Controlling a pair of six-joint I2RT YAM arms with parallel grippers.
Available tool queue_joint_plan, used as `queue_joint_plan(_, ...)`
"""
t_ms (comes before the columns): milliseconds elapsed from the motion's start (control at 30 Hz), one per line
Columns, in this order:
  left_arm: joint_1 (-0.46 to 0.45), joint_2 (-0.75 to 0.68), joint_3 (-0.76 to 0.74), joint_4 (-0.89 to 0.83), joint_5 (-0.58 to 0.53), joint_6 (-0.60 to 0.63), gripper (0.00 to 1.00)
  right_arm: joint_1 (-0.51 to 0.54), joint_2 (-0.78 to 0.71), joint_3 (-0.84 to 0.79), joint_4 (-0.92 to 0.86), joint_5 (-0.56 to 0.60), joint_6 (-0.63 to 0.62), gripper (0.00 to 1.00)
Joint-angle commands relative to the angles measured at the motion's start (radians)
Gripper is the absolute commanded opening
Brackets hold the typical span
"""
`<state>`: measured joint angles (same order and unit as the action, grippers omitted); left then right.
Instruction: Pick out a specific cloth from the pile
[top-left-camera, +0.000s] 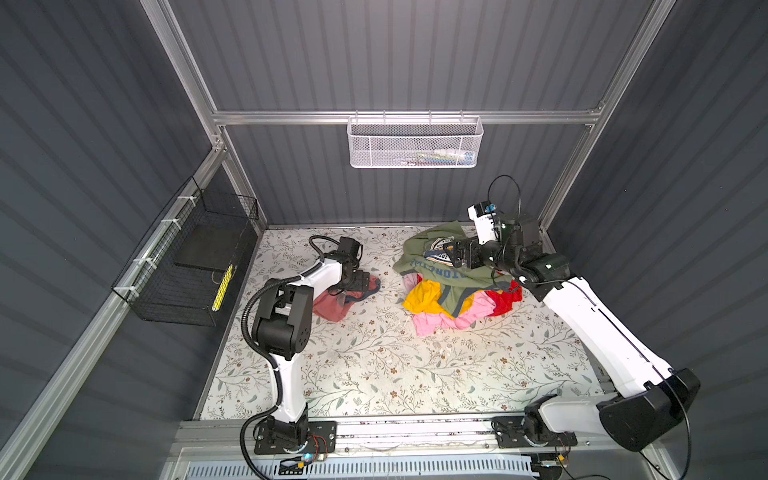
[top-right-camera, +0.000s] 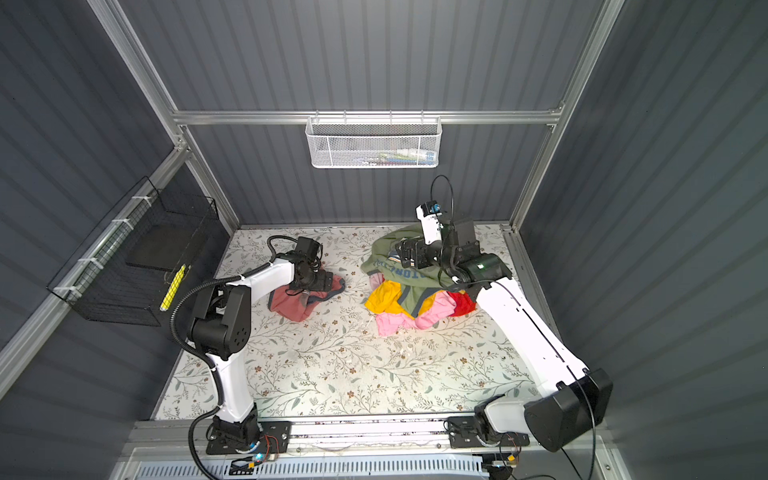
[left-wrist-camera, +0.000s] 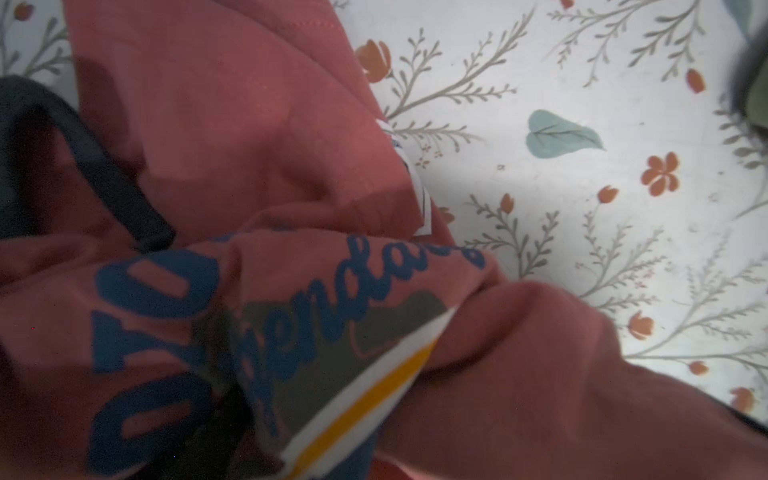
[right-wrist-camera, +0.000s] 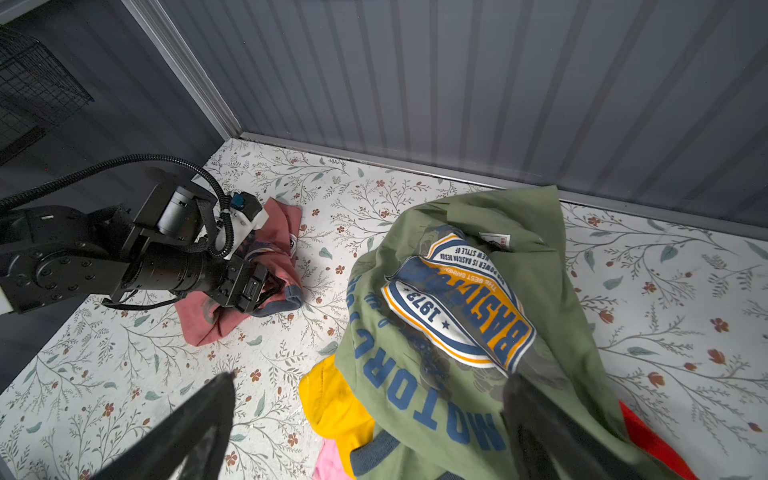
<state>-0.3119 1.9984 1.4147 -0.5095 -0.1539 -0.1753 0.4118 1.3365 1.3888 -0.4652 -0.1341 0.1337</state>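
Note:
The cloth, a salmon-pink T-shirt with blue lettering and dark neck trim, lies bunched on the table's left side, apart from the pile. My left gripper is down on the cloth, jaws spread; the cloth fills the left wrist view and hides the fingertips. On top of the pile lies an olive green T-shirt. My right gripper hovers open high above that T-shirt, holding nothing.
A black wire basket hangs on the left wall and a white mesh basket on the back wall. Grey walls close in the floral table on three sides. Yellow, light pink and red garments stick out under the olive T-shirt.

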Motion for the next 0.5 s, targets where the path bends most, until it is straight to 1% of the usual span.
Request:
queue_joint_plan(0,0.007,0.062,-0.037,-0.15,-0.08,0.004,0.95,-0.004,0.018,0.036,-0.009,-0.002,-0.015,0.99)
queue_joint_plan(67,0.007,0.06,-0.053,-0.147,-0.076,0.008,0.91,-0.004,0.027,0.043,-0.011,-0.003,-0.015,0.99)
queue_joint_plan(133,0.007,0.059,-0.064,-0.142,-0.064,0.008,0.84,-0.004,0.03,0.047,-0.013,-0.002,-0.018,0.99)
queue_joint_plan(200,0.007,0.053,-0.075,-0.126,-0.054,0.007,0.75,-0.004,0.029,0.047,-0.014,0.002,-0.019,0.99)
queue_joint_plan(233,0.007,0.047,-0.081,-0.114,-0.038,0.008,0.68,-0.004,0.029,0.047,-0.014,0.003,-0.019,0.99)
queue_joint_plan(300,0.007,0.033,-0.085,-0.09,-0.008,0.017,0.48,-0.004,0.023,0.043,-0.016,0.008,-0.02,0.99)
queue_joint_plan(367,0.007,0.024,-0.08,-0.078,0.008,0.026,0.31,-0.005,0.016,0.039,-0.016,0.01,-0.022,0.99)
queue_joint_plan(467,0.007,0.013,-0.058,-0.083,-0.001,0.037,0.12,-0.004,0.008,0.029,-0.011,0.007,-0.02,0.99)
